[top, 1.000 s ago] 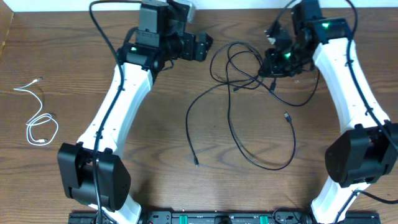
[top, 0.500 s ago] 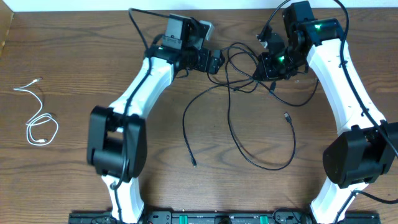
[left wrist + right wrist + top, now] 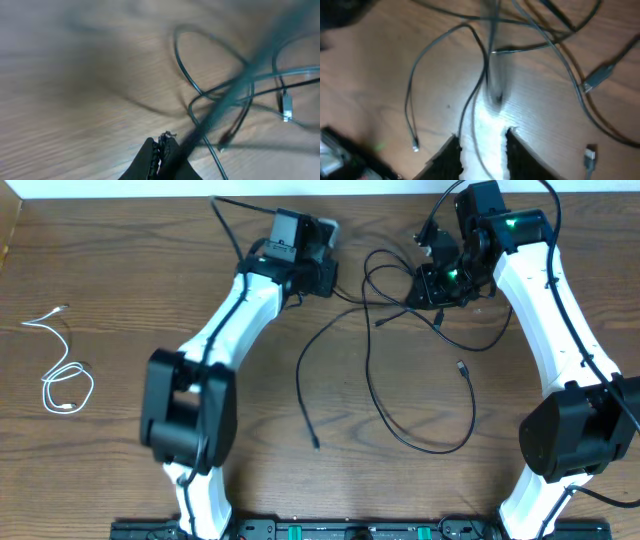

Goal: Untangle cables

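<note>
Newly clenched, my left gripper (image 3: 161, 140) grasps a thin black cable (image 3: 235, 90); right gripper (image 3: 484, 135) released; black tangle (image 3: 390, 280) remains, thin white cable (image 3: 68, 365) lies separate.

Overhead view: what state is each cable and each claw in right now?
black cables, tangled in overlapping loops between the two grippers, ends trailing loose.
white cable, loosely looped, lying alone at the left, untouched.
left gripper, shut on a black strand that runs taut from it.
right gripper, open, a black strand passing below its fingers.
</note>
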`<state>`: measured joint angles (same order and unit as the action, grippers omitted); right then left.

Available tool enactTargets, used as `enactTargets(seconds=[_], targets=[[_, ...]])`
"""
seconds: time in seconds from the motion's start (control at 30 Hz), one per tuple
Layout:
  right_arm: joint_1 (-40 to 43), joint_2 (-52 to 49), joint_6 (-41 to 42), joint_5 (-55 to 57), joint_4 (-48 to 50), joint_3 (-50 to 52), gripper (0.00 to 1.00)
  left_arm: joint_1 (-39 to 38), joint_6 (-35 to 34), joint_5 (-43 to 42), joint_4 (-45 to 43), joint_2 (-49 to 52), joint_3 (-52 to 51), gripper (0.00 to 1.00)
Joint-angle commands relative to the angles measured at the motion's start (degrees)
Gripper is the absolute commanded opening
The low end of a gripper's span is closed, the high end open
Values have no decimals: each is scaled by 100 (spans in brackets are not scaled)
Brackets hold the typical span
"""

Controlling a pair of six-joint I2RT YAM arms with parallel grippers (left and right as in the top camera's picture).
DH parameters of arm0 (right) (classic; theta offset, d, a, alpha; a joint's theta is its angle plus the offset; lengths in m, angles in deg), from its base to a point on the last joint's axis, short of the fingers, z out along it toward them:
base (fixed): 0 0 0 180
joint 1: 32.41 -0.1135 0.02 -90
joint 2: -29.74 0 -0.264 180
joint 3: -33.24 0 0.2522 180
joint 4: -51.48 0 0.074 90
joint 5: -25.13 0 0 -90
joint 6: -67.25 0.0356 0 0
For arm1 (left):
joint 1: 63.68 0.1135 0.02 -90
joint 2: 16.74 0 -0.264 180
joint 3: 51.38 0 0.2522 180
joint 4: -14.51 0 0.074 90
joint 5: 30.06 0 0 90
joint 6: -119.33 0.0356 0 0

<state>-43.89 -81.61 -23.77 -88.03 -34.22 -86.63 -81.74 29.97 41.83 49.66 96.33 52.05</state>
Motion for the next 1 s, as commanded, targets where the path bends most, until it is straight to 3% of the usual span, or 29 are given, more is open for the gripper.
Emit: enactTargets(seconds=[0.0,0.1,0.27,0.47,0.6,0.97], targets=[[4,195,37,382,46,11,45,13,-68,638,-9,-1292,243,8],[9,195,79,407,192,11,60,-2,-70,564,-122,-2142,251,8],[9,192,317,483,431,11,72,-2,-92,378,-444,-3250,251,7],[-24,136,334,474,448,20,77,-2,-87,380,-1073,-3884,251,8],[-74,28,304,120,450,26,75,-2,-87,382,-1593,-3976,251,8],[-98,11,-1779,-2070,365,26,85,-2,-87,579,-1624,-3934,251,7]])
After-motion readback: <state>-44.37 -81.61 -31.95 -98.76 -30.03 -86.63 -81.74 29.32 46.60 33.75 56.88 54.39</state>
